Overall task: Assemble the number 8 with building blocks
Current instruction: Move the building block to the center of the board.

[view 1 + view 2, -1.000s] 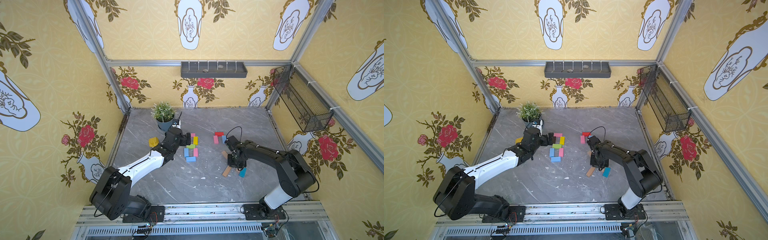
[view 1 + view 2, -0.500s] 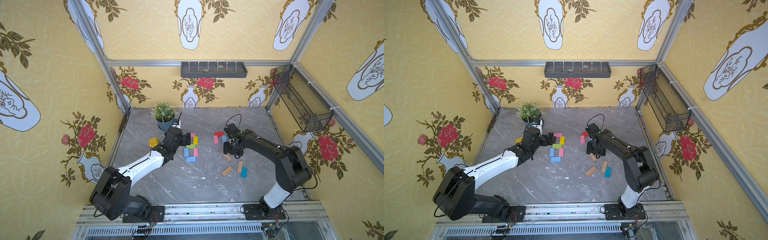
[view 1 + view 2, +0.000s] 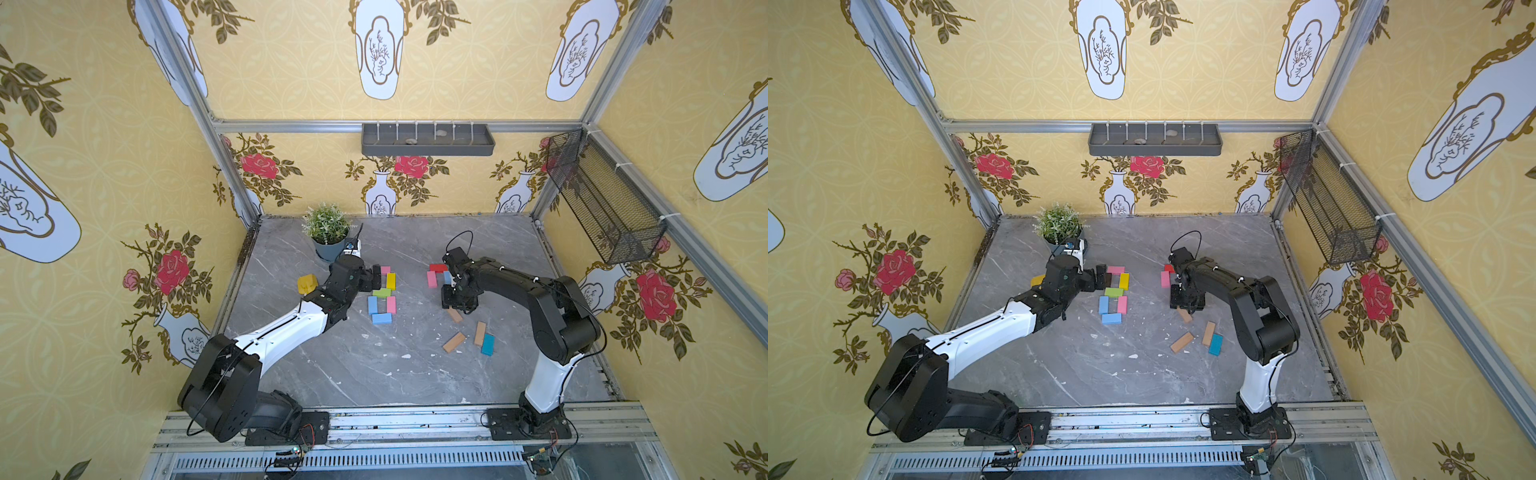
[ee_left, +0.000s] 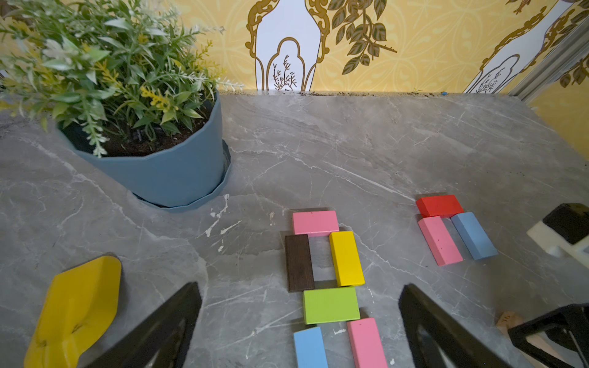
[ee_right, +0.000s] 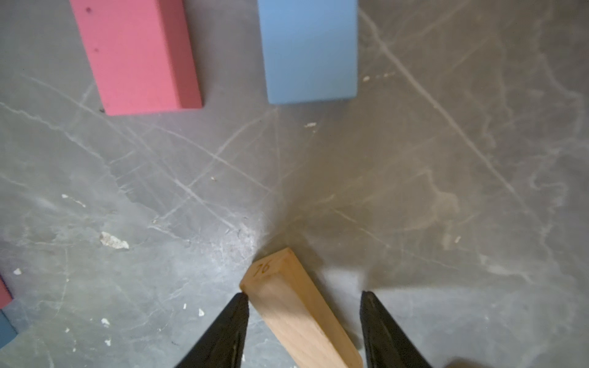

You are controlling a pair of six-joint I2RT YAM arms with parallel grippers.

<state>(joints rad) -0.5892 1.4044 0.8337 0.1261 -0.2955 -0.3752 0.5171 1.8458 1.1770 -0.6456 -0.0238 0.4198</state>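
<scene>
Now fourteen blocks [image 3: 381, 292], three tan; left pincer [image 4: 299, 286] released, right pincer [image 5: 304, 294] released astride one tan block [image 5: 287, 296].

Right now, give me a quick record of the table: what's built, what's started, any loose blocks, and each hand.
Built: seven blocks forming an 8, green crossbar
Started: red block at the far end, pink block and blue block side by side
Right hand: open, straddling a tan block
Left hand: open, empty
Loose: two spare tan blocks, teal block
</scene>
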